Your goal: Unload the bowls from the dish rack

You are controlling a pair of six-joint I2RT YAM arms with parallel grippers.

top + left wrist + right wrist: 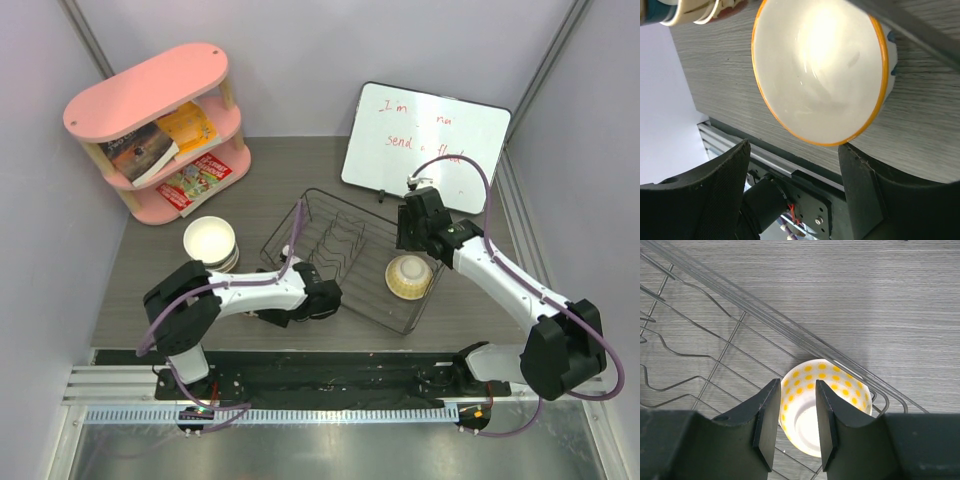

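Yellow-dotted bowl [842, 385], partly hidden behind right pincer [797, 386]

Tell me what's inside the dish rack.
One yellow-dotted bowl, upside down, sits at the dish rack's right end. Elsewhere there are only bare divider prongs. The left arm covers the near-left corner.

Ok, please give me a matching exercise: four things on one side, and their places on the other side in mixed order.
Things:
1 dotted bowl
2 bowl stack
3 whiteboard
4 books

Places:
A on the pink shelf
B left of the rack
C in the rack
D behind the rack

Pairs: 1-C, 2-B, 3-D, 4-A
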